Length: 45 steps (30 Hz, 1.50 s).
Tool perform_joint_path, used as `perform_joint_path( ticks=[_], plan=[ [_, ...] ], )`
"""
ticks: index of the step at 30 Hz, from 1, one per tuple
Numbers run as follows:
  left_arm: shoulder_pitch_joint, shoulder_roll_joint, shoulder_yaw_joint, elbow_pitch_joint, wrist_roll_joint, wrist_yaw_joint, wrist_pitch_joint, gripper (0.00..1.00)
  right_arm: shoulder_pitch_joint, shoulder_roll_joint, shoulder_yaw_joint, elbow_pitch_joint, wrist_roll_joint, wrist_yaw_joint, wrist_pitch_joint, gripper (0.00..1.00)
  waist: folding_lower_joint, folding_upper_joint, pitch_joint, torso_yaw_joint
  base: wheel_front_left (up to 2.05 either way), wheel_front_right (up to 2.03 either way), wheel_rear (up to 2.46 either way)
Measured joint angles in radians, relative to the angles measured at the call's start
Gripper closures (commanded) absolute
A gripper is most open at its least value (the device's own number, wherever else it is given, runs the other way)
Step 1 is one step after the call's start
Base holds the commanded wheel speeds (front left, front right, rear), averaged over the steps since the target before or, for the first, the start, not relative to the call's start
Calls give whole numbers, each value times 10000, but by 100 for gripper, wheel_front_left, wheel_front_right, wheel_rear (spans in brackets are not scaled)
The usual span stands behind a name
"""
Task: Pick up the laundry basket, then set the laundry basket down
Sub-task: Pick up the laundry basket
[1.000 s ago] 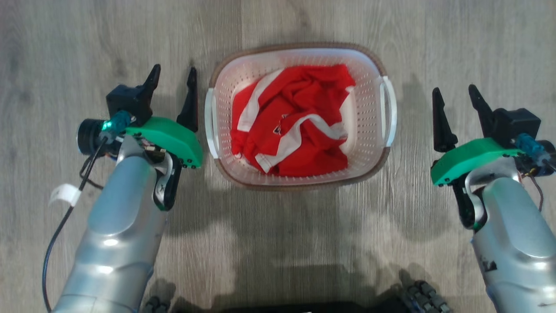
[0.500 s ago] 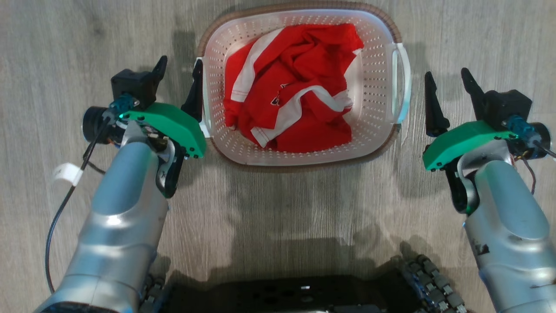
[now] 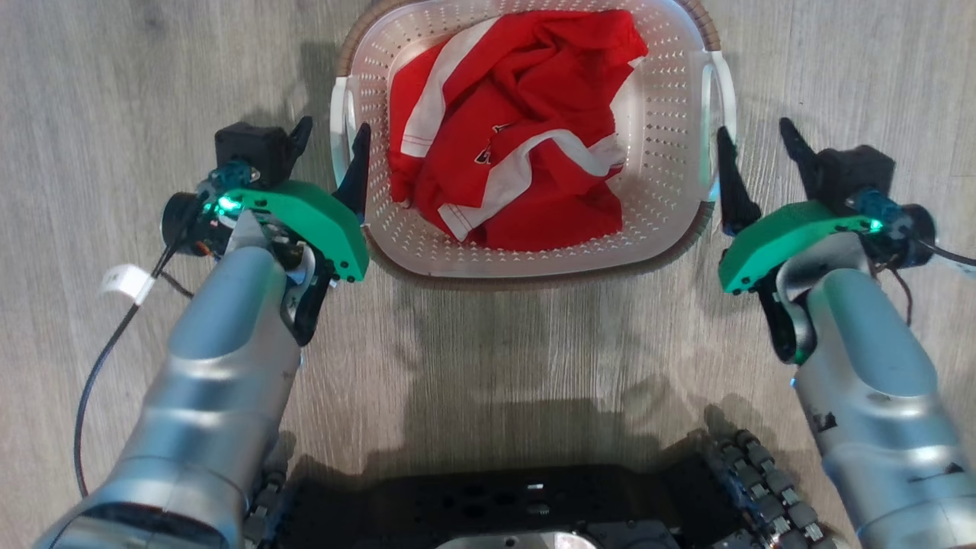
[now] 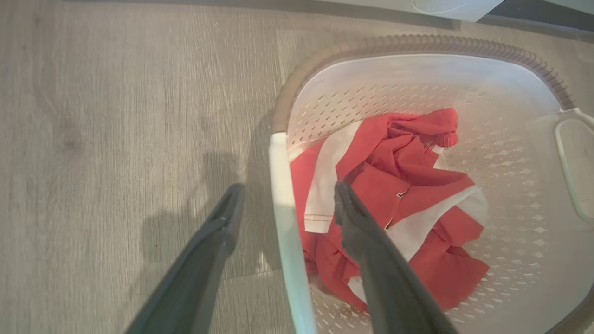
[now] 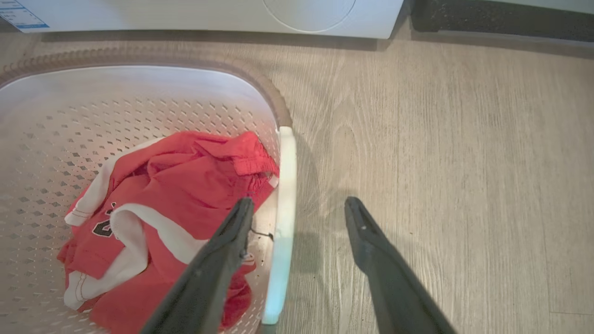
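Note:
The laundry basket stands on the wood floor, white and perforated with a brown rim band, and a crumpled red and white garment lies inside it. My left gripper is open at the basket's left handle. In the left wrist view the gripper straddles the handle bar, with one finger outside the basket and one over the garment. My right gripper is open at the right handle. In the right wrist view it straddles that handle of the basket in the same way.
A white appliance front stands on the floor just beyond the basket. My dark wheeled base fills the bottom edge of the head view. A black cable with a white tag hangs off the left forearm.
The head camera has tilted, so the basket sits higher in the picture. Both open grippers have closed in sideways on the basket until each straddles a handle.

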Motion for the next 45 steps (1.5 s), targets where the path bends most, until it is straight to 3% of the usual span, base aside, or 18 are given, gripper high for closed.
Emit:
perform_joint_path(
  ticks=[13,26,28,29,30,31,32,45],
  plan=[
    [-965,-12,-886,1655,-995,-84,-15,0,-946,130,416,1436,4,0,0,0,-1,0,417,-39,0,0,0],
    [-1642,-27,-2199,2334,-2533,-86,-15,0,-1689,192,899,2362,88,0,0,0,-1,0,704,7,0,0,0],
    [-1664,-29,-2334,2418,-2744,-86,-15,0,-1743,192,963,2535,169,0,0,31,-1,0,710,21,0,0,0],
    [-1670,-31,-2424,2456,-2855,-86,-15,0,-1778,194,984,2615,215,0,0,56,-1,0,705,26,0,0,0],
    [-1676,-29,-2520,2491,-2961,-86,-15,55,-1815,196,1009,2719,236,0,0,71,-1,0,699,29,0,0,0],
    [-1680,-29,-2591,2506,-3093,-86,31,100,-1829,196,1041,2794,291,0,0,87,-1,0,695,25,0,0,0],
    [-1680,-31,-2673,2506,-3244,-105,96,100,-1837,196,1093,2888,347,2,-6,100,-1,0,686,21,0,0,0],
    [-1819,-71,-3371,2828,-4132,-77,86,100,-2024,251,1519,3235,830,2,-84,100,-1,0,481,62,0,0,0]
  ],
)
